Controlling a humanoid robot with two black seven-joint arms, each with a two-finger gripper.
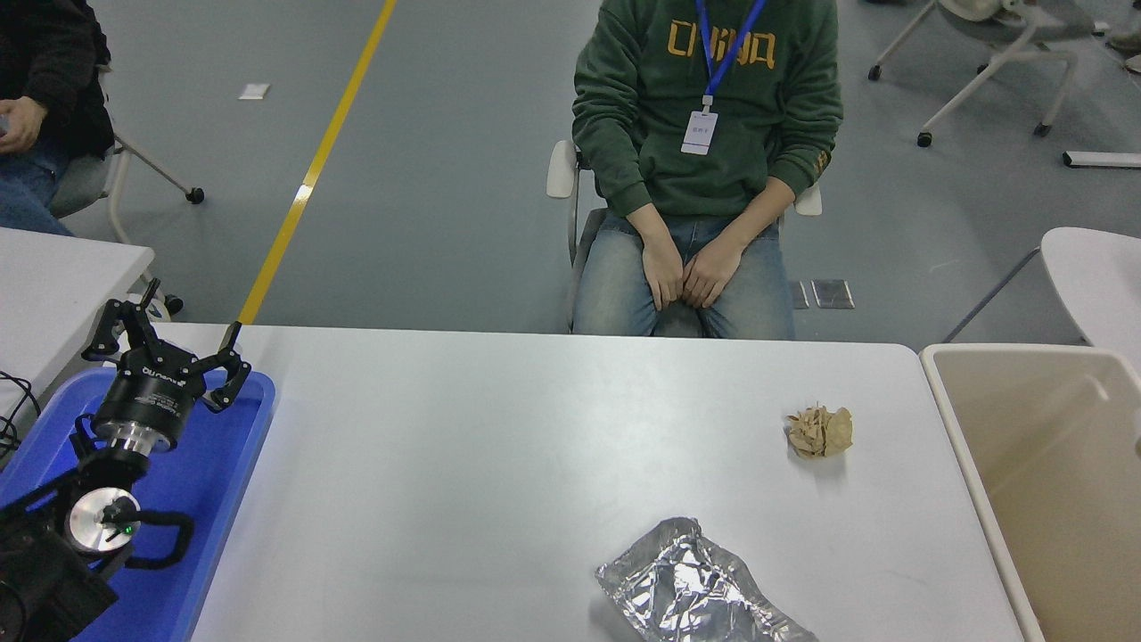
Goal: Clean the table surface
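Across the lower two thirds of the head view spreads the counter, the white tabletop with rounded far corners; its long axis runs from 9 o'clock to 3 o'clock, and its near edge is cut off by the bottom of the view

Toward 3 o'clock on it lies a crumpled brown paper ball. At about 5 o'clock, well apart from the ball, lies a wrinkled silver foil wrapper, stretched from upper left to lower right, its lower end running out of view

At 8 o'clock a blue tray lies against the counter's left end. Over it hangs the left pincer, pointing toward 12 o'clock, its fingers spread and holding nothing. No right pincer shows

At 3 to 4 o'clock, just beside the counter's right end, stands a beige bin with a pale rim

At 12 o'clock, beyond the far edge, a person in a green hoodie and jeans sits on a chair, both hands resting together between the knees
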